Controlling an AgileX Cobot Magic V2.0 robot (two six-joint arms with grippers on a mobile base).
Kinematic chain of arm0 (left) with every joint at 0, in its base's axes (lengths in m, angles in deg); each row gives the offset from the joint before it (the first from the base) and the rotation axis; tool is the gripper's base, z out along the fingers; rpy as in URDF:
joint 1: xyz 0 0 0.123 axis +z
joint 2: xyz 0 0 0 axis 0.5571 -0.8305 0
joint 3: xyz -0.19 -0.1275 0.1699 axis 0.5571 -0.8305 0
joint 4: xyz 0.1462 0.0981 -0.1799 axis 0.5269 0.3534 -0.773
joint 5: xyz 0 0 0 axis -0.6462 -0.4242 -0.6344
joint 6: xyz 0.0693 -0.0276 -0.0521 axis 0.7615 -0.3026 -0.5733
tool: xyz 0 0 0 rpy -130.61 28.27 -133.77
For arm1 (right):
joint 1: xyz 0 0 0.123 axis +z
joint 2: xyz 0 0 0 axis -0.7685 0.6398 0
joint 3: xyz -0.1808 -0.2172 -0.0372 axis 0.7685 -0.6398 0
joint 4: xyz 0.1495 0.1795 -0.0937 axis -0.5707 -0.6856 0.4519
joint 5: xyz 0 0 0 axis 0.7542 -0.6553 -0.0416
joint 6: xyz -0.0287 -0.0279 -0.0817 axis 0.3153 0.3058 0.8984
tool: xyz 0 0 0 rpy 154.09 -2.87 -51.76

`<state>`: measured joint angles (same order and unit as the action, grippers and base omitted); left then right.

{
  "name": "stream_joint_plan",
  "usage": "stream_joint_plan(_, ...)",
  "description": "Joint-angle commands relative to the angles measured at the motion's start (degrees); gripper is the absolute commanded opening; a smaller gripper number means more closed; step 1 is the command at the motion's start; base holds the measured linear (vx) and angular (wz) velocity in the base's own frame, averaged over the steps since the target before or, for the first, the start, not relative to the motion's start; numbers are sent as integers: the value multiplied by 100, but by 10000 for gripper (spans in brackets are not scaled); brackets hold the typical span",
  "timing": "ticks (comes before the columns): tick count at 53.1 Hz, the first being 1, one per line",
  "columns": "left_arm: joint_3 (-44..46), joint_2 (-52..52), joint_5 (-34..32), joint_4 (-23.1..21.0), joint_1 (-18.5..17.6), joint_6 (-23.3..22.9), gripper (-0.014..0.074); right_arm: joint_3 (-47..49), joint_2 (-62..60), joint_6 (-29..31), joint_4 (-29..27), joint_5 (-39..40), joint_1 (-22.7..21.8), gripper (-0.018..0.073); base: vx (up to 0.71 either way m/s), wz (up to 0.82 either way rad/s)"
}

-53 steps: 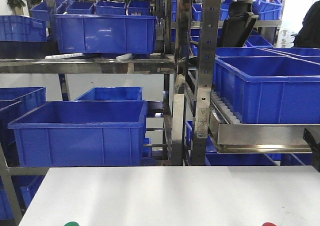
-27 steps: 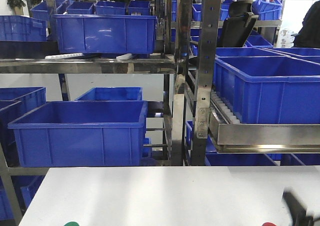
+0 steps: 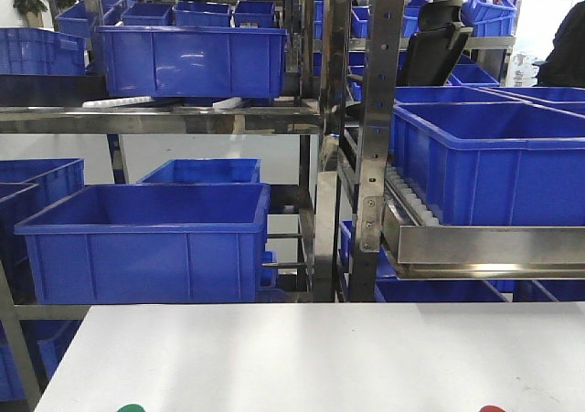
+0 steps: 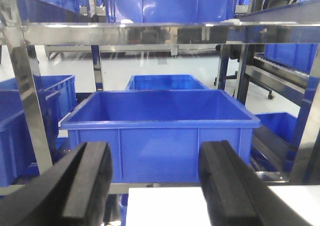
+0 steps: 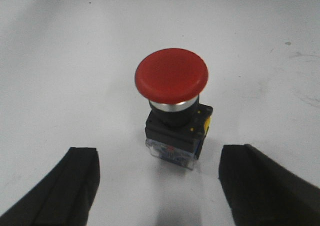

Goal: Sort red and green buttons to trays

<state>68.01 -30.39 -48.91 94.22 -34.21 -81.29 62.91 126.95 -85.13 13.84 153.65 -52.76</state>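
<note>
The red button (image 5: 171,75) stands upright on the white table (image 5: 60,60), its domed red cap on a dark blocky base with a clear bottom. My right gripper (image 5: 160,158) is open, with a black finger low on each side of the button's base and not touching it. My left gripper (image 4: 155,153) is open and holds nothing, raised and facing the shelves. Only the top of the green button is in view. A green sliver (image 3: 131,408) and a red sliver (image 3: 492,409) peek over the front view's bottom edge. They are the tops of the green and red buttons.
Steel racks (image 3: 370,156) with deep blue crates (image 3: 146,243) stand right behind the white table's far edge (image 3: 320,307). One blue crate (image 4: 160,131) faces the left gripper beyond the table's corner (image 4: 165,206). A sloped roller shelf (image 3: 475,248) juts out at the right.
A dark part of the right arm at the front view's right edge dropped toward the table, blurred, and has now left that view. Nothing else moved.
</note>
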Motion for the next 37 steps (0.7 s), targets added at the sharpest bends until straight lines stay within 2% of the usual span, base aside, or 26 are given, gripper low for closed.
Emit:
stream_joint_plan(1,190,65,-428,-48,-1,-47,514,378,136,77,91,1220,-22,538,0,0)
stream_joint_plan(12,190,65,-428,-48,-1,-47,514,1112,704,43,96,1220,-22,536,0,0)
stream_joint_plan(15,190,65,-428,-48,-1,-47,514,1237,775,18,96,1220,-22,511,0,0)
stream_joint_plan(19,190,65,-428,-48,-1,-47,514,1252,768,18,60,1220,-22,408,0,0)
stream_joint_plan(27,190,65,-481,-54,-1,-56,514,1095,756,18,81,1220,-22,-18,0,0)
stream_joint_plan(37,183,65,-282,-31,-14,-43,514,774,762,21,113,1214,-22,-16,0,0)
